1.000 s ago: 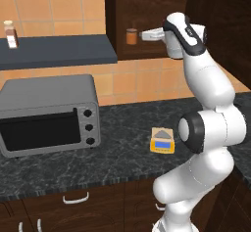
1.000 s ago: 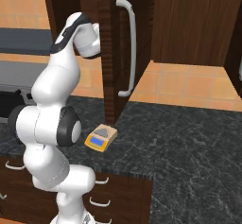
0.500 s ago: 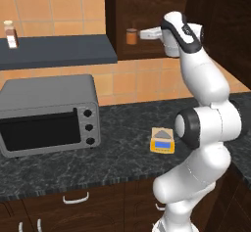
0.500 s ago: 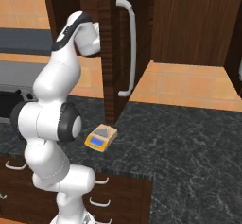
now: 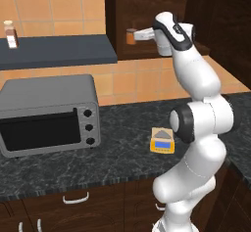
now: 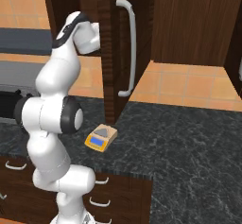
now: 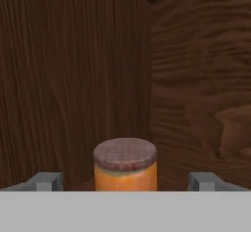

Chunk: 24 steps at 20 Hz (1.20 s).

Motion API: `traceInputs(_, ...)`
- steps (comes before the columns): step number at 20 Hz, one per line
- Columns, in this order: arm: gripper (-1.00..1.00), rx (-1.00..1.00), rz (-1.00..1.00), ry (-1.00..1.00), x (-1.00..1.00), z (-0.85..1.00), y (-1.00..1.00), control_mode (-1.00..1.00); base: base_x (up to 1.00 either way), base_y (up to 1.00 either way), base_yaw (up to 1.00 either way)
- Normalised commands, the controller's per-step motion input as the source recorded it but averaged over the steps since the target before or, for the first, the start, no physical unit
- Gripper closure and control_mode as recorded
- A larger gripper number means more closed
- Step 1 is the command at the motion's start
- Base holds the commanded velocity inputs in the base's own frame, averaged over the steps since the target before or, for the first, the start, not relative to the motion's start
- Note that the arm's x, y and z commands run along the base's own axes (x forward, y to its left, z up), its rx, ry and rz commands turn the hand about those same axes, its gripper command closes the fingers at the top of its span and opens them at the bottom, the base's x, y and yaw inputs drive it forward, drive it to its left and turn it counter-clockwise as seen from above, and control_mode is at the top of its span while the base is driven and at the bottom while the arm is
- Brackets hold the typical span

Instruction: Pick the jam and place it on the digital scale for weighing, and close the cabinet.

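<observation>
Inside the cabinet point(image 5: 162, 11), well above the bench point(image 5: 122, 143), we found the jam point(image 5: 130, 35) standing upright on the cabinet floor, close to the rear corner where the two dark wooden walls met. Seen from the hand view, the jam point(image 7: 125, 165) sat centred between the two finger tips, one grey tip point(image 7: 48, 181) to each side of it and each well clear of the glass. We recorded the jaws as standing wide apart, touching nothing. From the left base view the gripper point(image 5: 139, 34) was level with the jam and just beside it, the arm reaching across from the open side of the cabinet.

Relative to the cabinet, the door point(image 6: 116, 53) stood open, swung out toward the bench edge, its long silver bar handle point(image 6: 130, 48) vertical. Below the cabinet, the digital scale point(image 5: 163, 141) lay flat on the bench with nothing on its top plate; in the right base view the digital scale point(image 6: 101, 137) lay near the foot of the open door. Further along the bench from the cabinet stood a grey microwave point(image 5: 46, 113), and on the dark shelf point(image 5: 59, 52) above it a small bottle point(image 5: 10, 34).
</observation>
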Motion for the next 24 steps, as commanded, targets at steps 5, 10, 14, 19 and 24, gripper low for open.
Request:
traceInputs(5, -1.00, -0.01, 0.00, 0.05, 0.31, -0.01, 0.12, -1.00, 0.00, 0.00, 0.00)
traceInputs(10, -1.00, -0.06, 0.00, 0.00, 0.19, -0.11, 0.35, -1.00, 0.00, 0.00, 0.00)
traceInputs(14, 1.00, -0.04, 0.00, 0.01, 0.16, -0.14, 0.28, -1.00, 0.00, 0.00, 0.00)
traceInputs(19, 1.00, 0.00, 0.00, 0.00, 0.01, -0.03, 0.08, -1.00, 0.00, 0.00, 0.00)
traceInputs(24, 1.00, 0.00, 0.00, -0.02, -0.62, 0.00, -0.04, -1.00, 0.00, 0.00, 0.00)
